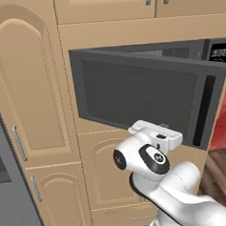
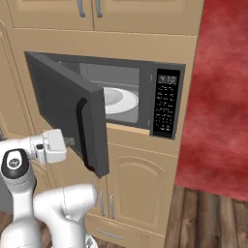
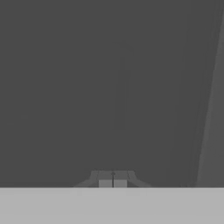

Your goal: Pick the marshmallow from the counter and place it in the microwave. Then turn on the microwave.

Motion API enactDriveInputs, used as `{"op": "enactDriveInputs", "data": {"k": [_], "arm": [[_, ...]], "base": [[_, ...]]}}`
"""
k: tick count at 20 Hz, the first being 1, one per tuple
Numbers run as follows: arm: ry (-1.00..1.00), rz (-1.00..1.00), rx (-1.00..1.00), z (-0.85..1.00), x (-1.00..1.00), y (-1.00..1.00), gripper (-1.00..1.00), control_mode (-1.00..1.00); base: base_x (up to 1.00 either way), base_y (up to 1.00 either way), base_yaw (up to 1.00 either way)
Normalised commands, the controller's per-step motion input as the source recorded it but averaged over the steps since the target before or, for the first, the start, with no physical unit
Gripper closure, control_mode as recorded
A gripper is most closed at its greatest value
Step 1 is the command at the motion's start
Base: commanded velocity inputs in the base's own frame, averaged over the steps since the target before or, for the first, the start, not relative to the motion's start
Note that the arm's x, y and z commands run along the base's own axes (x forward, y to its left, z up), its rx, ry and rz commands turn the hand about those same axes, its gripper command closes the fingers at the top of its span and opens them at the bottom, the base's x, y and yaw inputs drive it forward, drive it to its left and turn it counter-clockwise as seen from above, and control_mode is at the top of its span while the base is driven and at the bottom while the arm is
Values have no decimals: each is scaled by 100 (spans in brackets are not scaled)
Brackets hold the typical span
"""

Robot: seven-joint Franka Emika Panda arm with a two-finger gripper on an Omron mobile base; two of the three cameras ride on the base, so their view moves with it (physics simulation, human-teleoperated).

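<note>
- Gripper (image 3: 113,183) clenched, nothing between its tips, pressed close against the outer face of the door (image 2: 63,106).
- Microwave (image 2: 164,104) door partly swung out.
- White plate (image 2: 118,100) inside; marshmallow too small to make out.

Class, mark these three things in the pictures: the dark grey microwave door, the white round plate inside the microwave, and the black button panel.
dark grey microwave door (image 2: 63,104), right base view, outer face.
white round plate (image 2: 121,100), right base view, its top.
black button panel (image 2: 166,107), right base view, keypad middle.
</note>
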Motion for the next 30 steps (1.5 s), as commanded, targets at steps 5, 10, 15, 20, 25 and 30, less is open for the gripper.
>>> {"op": "enactDriveInputs", "data": {"k": [5,10,15,20,25,30], "arm": [[0,6,0,11,20,-2,100,-100],[0,8,0,9,14,-8,100,-100],[0,9,0,5,15,-14,100,-100],[0,10,0,3,20,-14,100,-100],[0,10,0,8,21,-16,100,-100],[0,10,1,10,21,-15,100,-100]], "base": [[0,0,0],[0,0,0],[0,0,0],[0,0,0],[0,0,0],[0,0,0]]}}
